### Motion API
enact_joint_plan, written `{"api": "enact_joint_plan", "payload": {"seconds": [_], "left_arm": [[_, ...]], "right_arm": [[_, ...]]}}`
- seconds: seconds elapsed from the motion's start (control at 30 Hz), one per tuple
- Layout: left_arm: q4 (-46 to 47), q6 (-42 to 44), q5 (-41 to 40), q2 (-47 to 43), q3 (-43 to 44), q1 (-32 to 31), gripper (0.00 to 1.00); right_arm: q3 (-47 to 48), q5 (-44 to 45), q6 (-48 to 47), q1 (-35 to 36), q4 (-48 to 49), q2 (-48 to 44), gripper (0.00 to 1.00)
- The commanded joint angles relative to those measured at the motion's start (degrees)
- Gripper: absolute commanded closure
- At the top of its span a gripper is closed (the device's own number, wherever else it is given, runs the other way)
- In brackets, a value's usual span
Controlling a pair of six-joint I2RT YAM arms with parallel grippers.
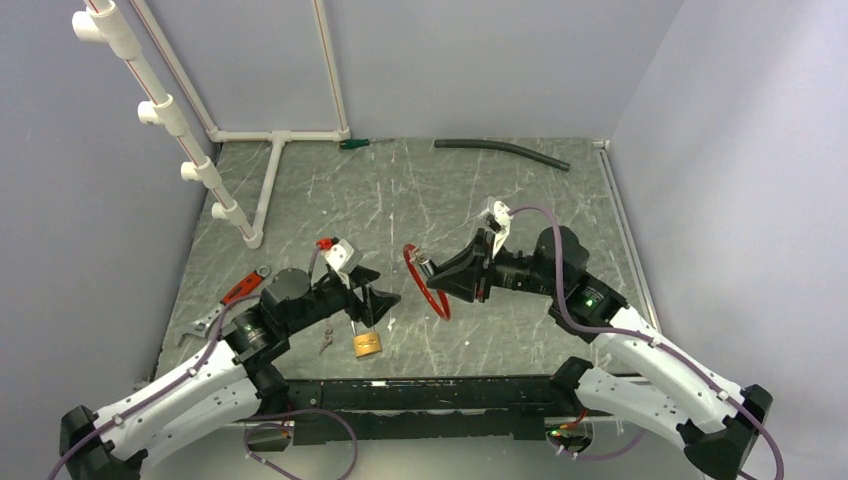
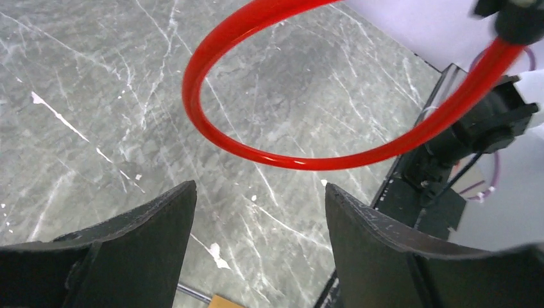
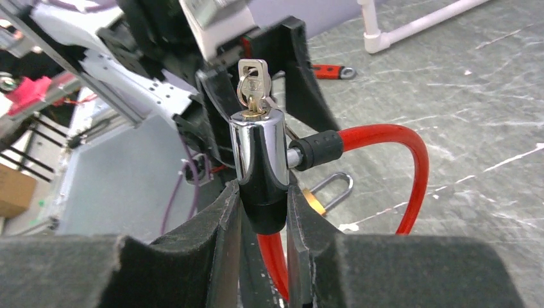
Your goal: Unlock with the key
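The left pincer [image 2: 256, 192] stands open with nothing between its fingers, well above the grey surface [image 1: 420, 190]. A brass padlock [image 1: 367, 343] lies on the surface below it, untouched. To the right of it hangs the loop of the red cable [image 2: 212, 58], which belongs to the cable lock. The lock barrel [image 3: 260, 154], chrome above and black below, is upright and clamped between the fingers of the right pincer [image 3: 264, 199], above the surface. The key [image 3: 253, 80] sits in the top of the barrel, with its head free. I judge that the step in hand is to bring the open left pincer to the key head. To do it well, the left fingers should close flat on both faces of the head, in line with the barrel, and turn without pulling sideways. Meanwhile the right pincer should hold the barrel firm so it does not rotate together with the key.
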Motion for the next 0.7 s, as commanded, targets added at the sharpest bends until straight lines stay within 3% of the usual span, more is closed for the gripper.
{"api": "enact_joint_plan", "payload": {"seconds": [0.0,0.2,0.37,0.47,0.6,0.67], "left_arm": [[19.8,5.5,-3.9,0.9,-6.1,-0.8,0.21],[25.4,15.9,-8.2,8.5,-4.0,-5.4,0.23],[28.6,19.8,-6.2,13.5,-2.5,-6.7,0.27],[32.1,19.9,-4.8,14.1,-3.3,-6.7,0.43],[34.7,21.1,-5.7,14.6,-3.9,-6.8,0.63],[36.4,21.9,-6.5,14.9,-4.5,-6.8,0.79]], "right_arm": [[3.2,-5.2,7.7,-1.1,1.4,-0.3,1.00],[3.7,-6.8,11.9,-1.6,1.6,0.8,1.00],[3.3,-7.8,14.1,-2.1,1.9,2.0,1.00],[3.0,-8.9,15.4,-2.9,2.0,3.3,1.00],[-0.2,-13.8,21.7,-4.8,10.6,4.2,1.00],[-0.5,-15.4,22.7,-5.2,11.6,4.9,1.00]]}}
